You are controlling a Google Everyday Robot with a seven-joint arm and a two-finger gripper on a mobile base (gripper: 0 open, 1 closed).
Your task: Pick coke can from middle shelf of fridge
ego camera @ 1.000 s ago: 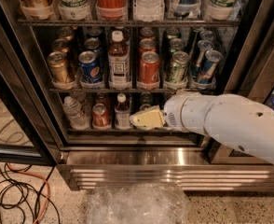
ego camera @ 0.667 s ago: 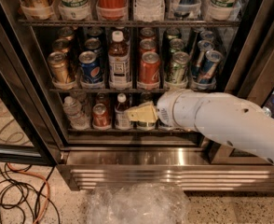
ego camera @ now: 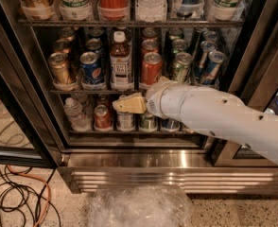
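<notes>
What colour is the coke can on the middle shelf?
The coke can is red, silver-topped; the gripper sits below it. Camera view.

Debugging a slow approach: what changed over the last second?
The claw moved up and left, from in front of the lower-rack cans to just under the front edge of the middle shelf, and the arm followed. It has not taken hold of anything. The coke can and its neighbours stayed put.
</notes>
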